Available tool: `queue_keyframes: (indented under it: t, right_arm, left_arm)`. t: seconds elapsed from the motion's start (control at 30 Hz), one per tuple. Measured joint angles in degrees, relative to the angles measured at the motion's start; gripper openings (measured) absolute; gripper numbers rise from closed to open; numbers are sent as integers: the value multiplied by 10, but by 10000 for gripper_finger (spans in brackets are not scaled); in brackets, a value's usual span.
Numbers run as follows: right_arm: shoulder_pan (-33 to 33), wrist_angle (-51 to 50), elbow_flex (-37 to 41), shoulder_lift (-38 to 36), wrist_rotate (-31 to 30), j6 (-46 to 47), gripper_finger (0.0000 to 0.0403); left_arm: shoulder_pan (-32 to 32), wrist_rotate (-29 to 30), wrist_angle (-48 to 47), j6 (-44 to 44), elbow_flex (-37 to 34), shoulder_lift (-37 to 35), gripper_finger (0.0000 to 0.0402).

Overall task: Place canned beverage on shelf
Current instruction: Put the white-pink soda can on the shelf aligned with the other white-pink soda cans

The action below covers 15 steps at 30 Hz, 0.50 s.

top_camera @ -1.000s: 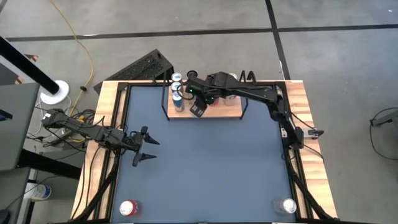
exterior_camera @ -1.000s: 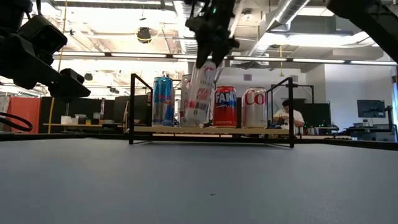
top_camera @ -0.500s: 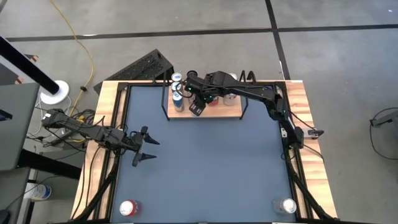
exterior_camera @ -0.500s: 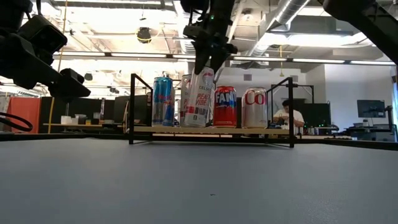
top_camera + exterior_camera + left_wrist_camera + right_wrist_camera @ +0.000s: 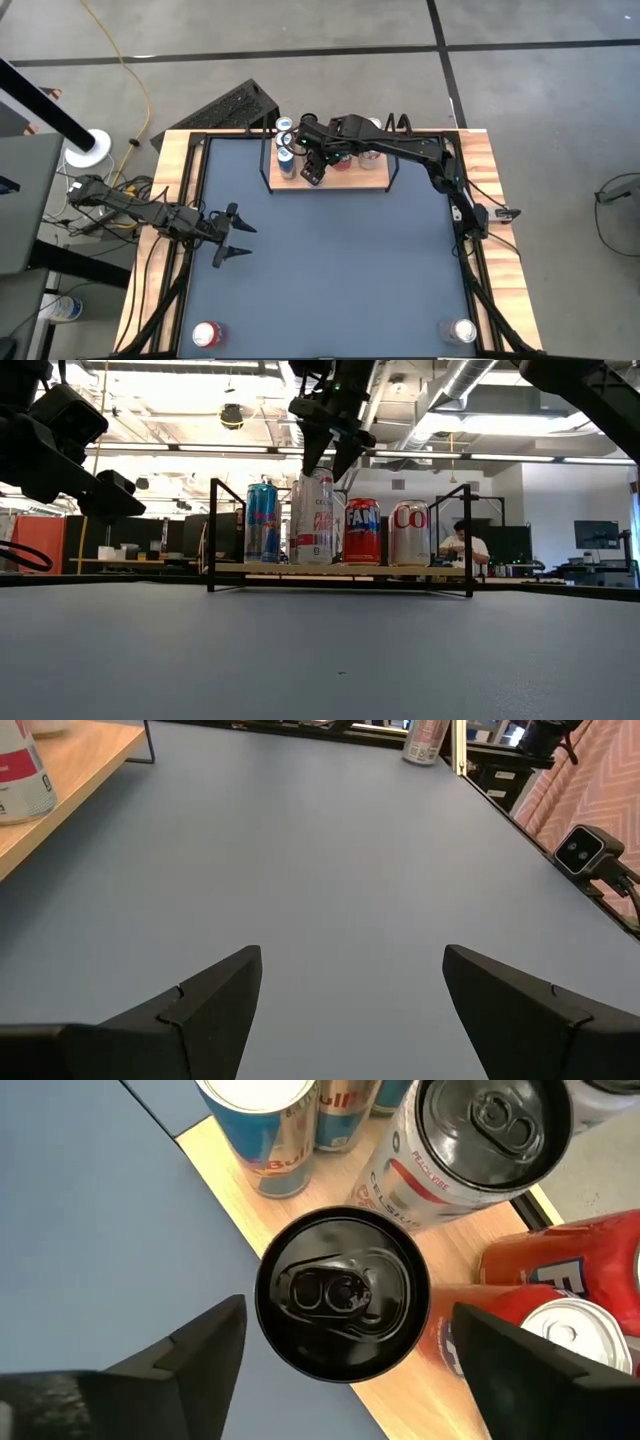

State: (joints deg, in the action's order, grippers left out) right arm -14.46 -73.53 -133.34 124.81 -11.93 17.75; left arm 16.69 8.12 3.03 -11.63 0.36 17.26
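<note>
The shelf (image 5: 340, 568), a light-wood board with black wire sides, stands at the table's far edge (image 5: 350, 182). A tall white can with a black top (image 5: 313, 520) stands upright on its board, between a blue can (image 5: 262, 522) and a red can (image 5: 362, 532). My right gripper (image 5: 325, 458) is open just above that can. Its fingers stand on either side of the can's black top (image 5: 342, 1295), with a gap on each side. My left gripper (image 5: 232, 236) is open and empty over the table's left part.
A silver-and-red can (image 5: 408, 532) stands at the shelf's right end, and more cans stand behind the front row (image 5: 480, 1140). A red-topped can (image 5: 206, 334) stands at the table's near left corner and a silver can (image 5: 459, 331) at the near right.
My right gripper held the white can tilted in front of the shelf. It has carried the can toward the table's far edge, set it upright on the board, then opened and let go. The can now stands on its own.
</note>
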Motion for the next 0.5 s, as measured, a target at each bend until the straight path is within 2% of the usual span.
queue_keyframes:
  t: [0.2, 0.5]
  right_arm:
    - [1, -7, -16, -1, -13, -14, 358]
    - [2, -16, -13, -71, -32, -30, 357]
  left_arm:
    - [0, 0, 0, 0, 0, 0, 302]
    - [0, 0, 0, 0, 0, 0, 302]
